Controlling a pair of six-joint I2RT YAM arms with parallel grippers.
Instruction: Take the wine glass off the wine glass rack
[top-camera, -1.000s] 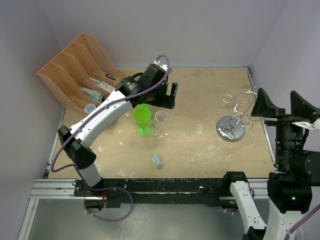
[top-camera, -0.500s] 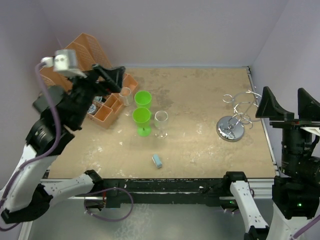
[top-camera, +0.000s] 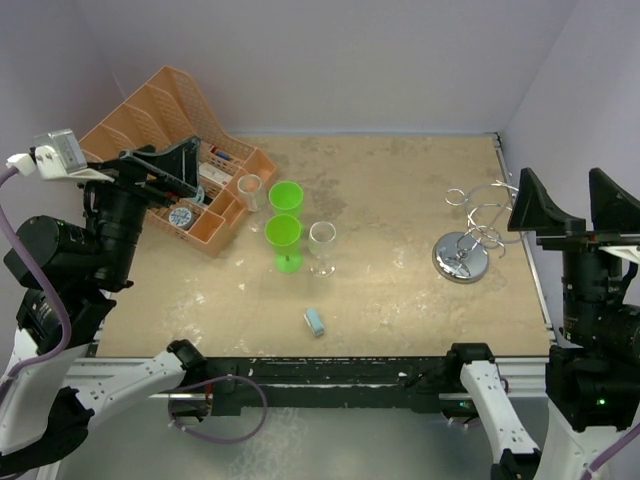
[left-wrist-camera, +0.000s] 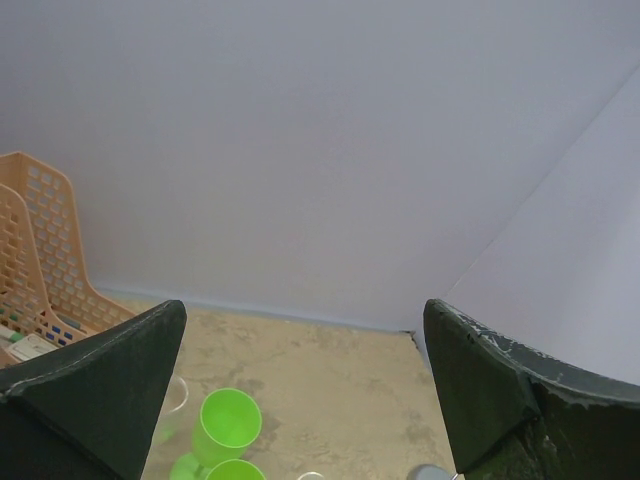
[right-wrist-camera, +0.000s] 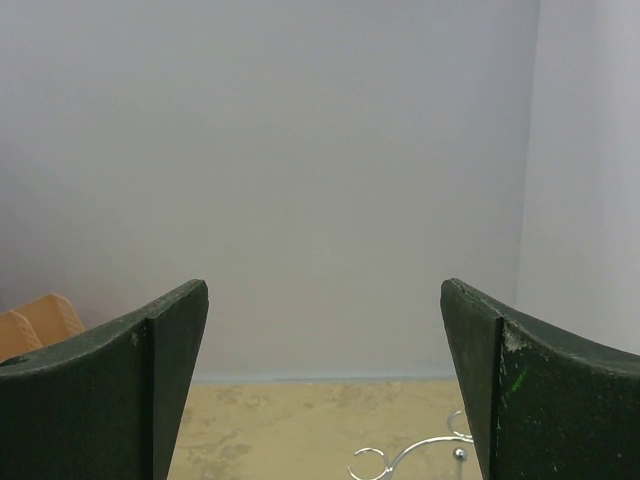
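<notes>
The chrome wine glass rack (top-camera: 463, 256) stands at the table's right, and I see no glass on its curled arms (top-camera: 487, 198). A clear wine glass (top-camera: 322, 246) stands upright on the table mid-left, beside two green stemmed cups (top-camera: 284, 232). Another clear glass (top-camera: 249, 190) stands by the organizer. My left gripper (top-camera: 160, 172) is open and empty, raised at the far left. My right gripper (top-camera: 570, 208) is open and empty, raised right of the rack. The right wrist view shows the rack's wire loops (right-wrist-camera: 400, 462) low between my fingers (right-wrist-camera: 110, 390). The left wrist view shows a green cup (left-wrist-camera: 229, 421).
An orange plastic file organizer (top-camera: 150, 125) with small items stands at the back left; it also shows in the left wrist view (left-wrist-camera: 40, 260). A small blue object (top-camera: 315, 322) lies near the front edge. Walls close the table's back and sides.
My left arm has swung back from above the glasses to the far left and risen, uncovering a green cup and a clear glass. The right arm has barely shifted.
</notes>
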